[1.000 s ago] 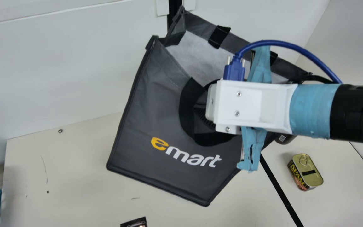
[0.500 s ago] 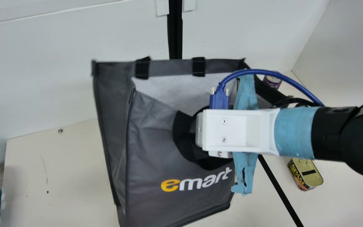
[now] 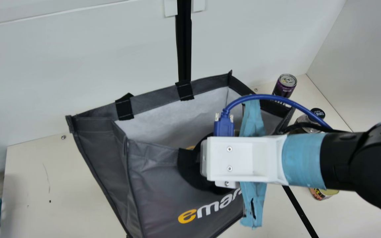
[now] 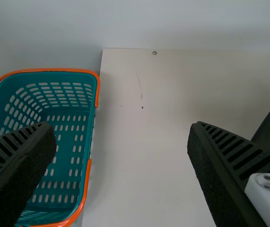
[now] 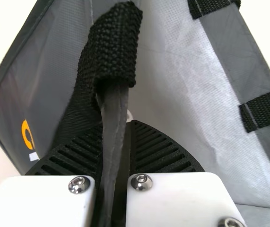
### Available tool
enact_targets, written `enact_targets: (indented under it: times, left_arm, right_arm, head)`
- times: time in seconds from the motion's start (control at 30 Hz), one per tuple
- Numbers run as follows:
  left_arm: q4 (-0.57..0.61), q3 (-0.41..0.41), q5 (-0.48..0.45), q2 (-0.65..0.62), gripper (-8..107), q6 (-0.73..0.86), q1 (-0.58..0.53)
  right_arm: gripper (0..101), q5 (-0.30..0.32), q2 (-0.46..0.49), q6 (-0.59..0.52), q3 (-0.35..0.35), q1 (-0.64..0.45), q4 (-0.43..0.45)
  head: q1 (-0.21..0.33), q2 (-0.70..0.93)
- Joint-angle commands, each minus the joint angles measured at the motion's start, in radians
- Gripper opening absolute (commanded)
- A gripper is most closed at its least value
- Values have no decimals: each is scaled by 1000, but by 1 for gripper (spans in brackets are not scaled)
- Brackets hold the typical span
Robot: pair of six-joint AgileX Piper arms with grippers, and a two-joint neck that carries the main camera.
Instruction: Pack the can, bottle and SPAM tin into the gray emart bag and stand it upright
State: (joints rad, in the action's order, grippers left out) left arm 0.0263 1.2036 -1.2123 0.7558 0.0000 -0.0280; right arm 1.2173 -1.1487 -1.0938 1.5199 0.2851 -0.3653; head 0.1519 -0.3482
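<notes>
In the main view my right gripper [image 3: 243, 160] is at the near side of the gray emart bag [image 3: 164, 185], its mount hiding the fingers. The bag hangs tilted, mouth up, its white lining showing. From the right wrist view, my right gripper [image 5: 118, 132] is shut on the bag's rim [image 5: 112, 113] beside a black handle strap. The purple can [image 3: 283, 87] and the bottle [image 3: 317, 114] stand behind the arm at the right; the SPAM tin [image 3: 319, 194] is partly covered by it. My left gripper [image 4: 123, 130] stands open with nothing between its fingers in the left wrist view.
A teal basket with orange handles [image 4: 93, 127] sits beyond the table's left edge. A white wall rises behind the table [image 3: 35, 185], with a black vertical strip [image 3: 184, 43]. A blue cable [image 3: 276, 97] arches over the right gripper.
The right arm has come down and slightly left in the main view. With it the bag has swung round and lowered, its mouth now facing up more. The can and bottle are uncovered; the tin is more hidden.
</notes>
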Motion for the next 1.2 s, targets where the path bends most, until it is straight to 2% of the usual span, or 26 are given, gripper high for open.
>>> enact_targets:
  times: [0.0, 0.3, 0.7, 1.17]
  left_arm:
    - [0, 0, 0, 0, 90, 0, 0]
    - [0, 0, 0, 0, 90, 0, 0]
    - [0, 0, 0, 0, 90, 0, 0]
    - [0, 0, 0, 0, 90, 0, 0]
  right_arm:
    - [23, 3, 7, 20, -6, 17, 9]
    - [53, 3, 54, 114, -35, 98, 44]
    - [94, 3, 120, 262, -36, 219, 129]
    - [95, 3, 172, 313, -41, 266, 208]
  head:
    - [23, -1]
    - [23, -1]
    - [23, -1]
    - [23, -1]
